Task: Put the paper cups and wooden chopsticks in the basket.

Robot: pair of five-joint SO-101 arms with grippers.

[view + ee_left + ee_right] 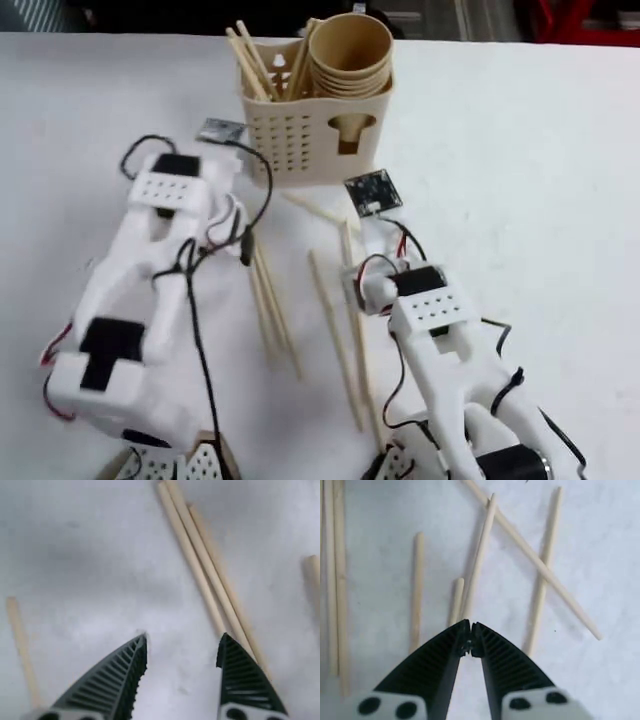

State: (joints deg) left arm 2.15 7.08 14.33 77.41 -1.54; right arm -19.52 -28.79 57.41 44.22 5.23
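On the white table [540, 180], pale wooden chopsticks [335, 340] lie scattered, their long axes mostly pointing toward the beige perforated plastic basket [290, 140], which holds stacked tan paper cups [350, 50] and more sticks standing upright. The left gripper [183, 637] gapes by a pair; the right gripper [470, 626] is pinched together, seemingly on nothing.

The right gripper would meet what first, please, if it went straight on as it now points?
Probably the short-looking chopstick whose end lies just ahead of the shut right gripper, a longer chopstick close beside it. Depth is unclear, so the white table might come first.
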